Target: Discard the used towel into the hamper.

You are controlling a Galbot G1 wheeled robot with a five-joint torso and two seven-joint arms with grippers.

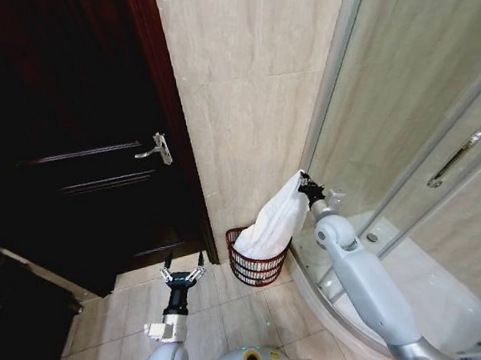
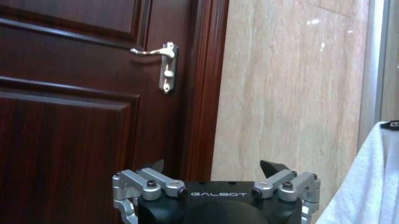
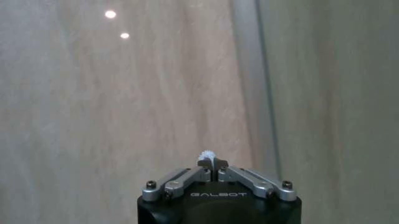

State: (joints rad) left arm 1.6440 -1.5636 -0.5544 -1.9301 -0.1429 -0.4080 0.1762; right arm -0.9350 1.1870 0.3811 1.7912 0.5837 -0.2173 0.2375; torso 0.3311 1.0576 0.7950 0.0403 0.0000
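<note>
Dark wooden door (image 1: 80, 159) — beige tiled wall (image 1: 242, 88), glass shower enclosure (image 1: 420, 132).

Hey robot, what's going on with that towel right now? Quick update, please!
Right hand shut on white towel, its lower end inside the hamper. Left hand open, idle by the door. Nothing in the way.
</note>
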